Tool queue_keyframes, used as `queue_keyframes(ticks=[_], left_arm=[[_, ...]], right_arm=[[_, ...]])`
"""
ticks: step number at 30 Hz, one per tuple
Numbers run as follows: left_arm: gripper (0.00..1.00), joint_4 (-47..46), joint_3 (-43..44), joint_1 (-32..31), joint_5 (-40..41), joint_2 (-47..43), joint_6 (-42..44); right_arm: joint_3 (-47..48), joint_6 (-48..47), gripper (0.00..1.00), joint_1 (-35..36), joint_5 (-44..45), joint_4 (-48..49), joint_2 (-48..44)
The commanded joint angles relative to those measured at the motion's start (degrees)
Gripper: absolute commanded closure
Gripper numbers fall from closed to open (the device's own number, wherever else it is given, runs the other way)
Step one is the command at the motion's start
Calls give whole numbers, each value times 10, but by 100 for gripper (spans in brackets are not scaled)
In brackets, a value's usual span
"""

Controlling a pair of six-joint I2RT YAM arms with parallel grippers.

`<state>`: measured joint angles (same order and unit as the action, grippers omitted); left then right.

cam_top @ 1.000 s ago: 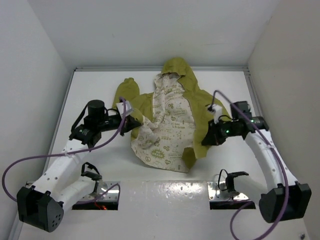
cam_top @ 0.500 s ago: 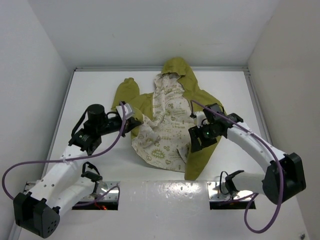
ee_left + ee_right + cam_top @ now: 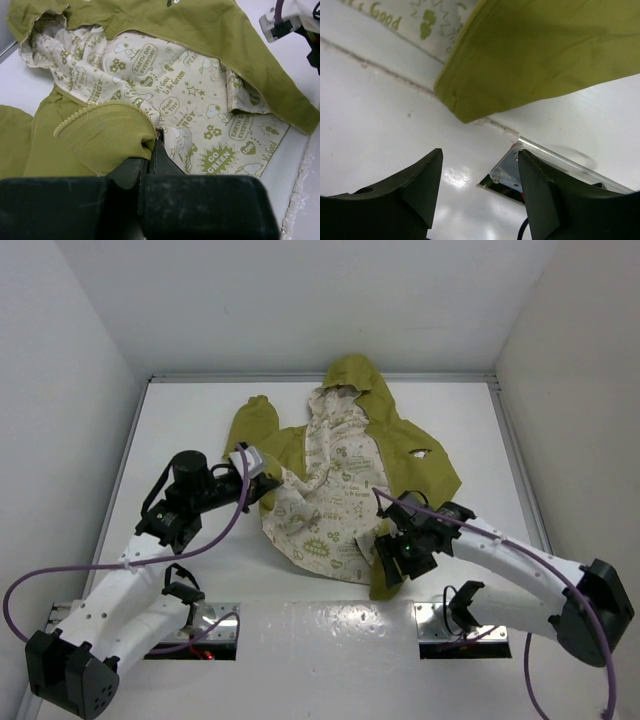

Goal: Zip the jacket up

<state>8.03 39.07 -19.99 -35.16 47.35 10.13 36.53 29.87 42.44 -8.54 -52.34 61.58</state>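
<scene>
Lining up the two zipper halves is the step in hand, by my read; nothing is meshed yet. Jacket (image 3: pixel 400 450) lies open on the counter (image 3: pixel 190 410), hood (image 3: pixel 352 372) toward the far wall, printed lining (image 3: pixel 335 500) face up, front panels splayed apart. Left claw (image 3: pixel 152 146) is pressed together on a fold of the olive front panel on its side, pinching it right over the lining. Right claw (image 3: pixel 479 160) is spread and holds nothing. It hovers low over the counter just beside the hem corner (image 3: pixel 465 111) of the other front panel, close to the counter's near edge. Zipper teeth (image 3: pixel 260 96) run along that panel's inner edge; can't spot the slider or the pin in any view. To do it well, the right claw should close on the hem corner at the toothed edge, not mid-fabric, and take one layer only. Then drag it across toward the left claw so both bottom ends sit side by side and flat. Left side should hold tension low, not lift, or the lining bunches. Risk: limp fabric, so the corner may fold under as the fingers close. Go in low, with the fingers straddling the edge.
</scene>
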Motion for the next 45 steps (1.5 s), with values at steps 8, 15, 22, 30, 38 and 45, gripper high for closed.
queue_keyframes(ticks=[8,15,22,30,38,45], left_arm=[[100,-36,-17,-6,47,-72,-3],[100,-35,-44,-6,76,-118,-18],[100,-70,-71,-1,87,-137,-38],[100,-103,-82,5,87,-148,-49],[100,-121,-95,5,87,-148,-60],[100,-145,-112,5,87,-148,-71]], right_arm=[[54,112,39,70,56,69,129],[74,143,37,90,52,58,190],[72,187,37,95,62,44,246],[56,213,44,93,60,43,266],[35,231,44,72,55,61,293],[34,235,66,70,55,101,317]])
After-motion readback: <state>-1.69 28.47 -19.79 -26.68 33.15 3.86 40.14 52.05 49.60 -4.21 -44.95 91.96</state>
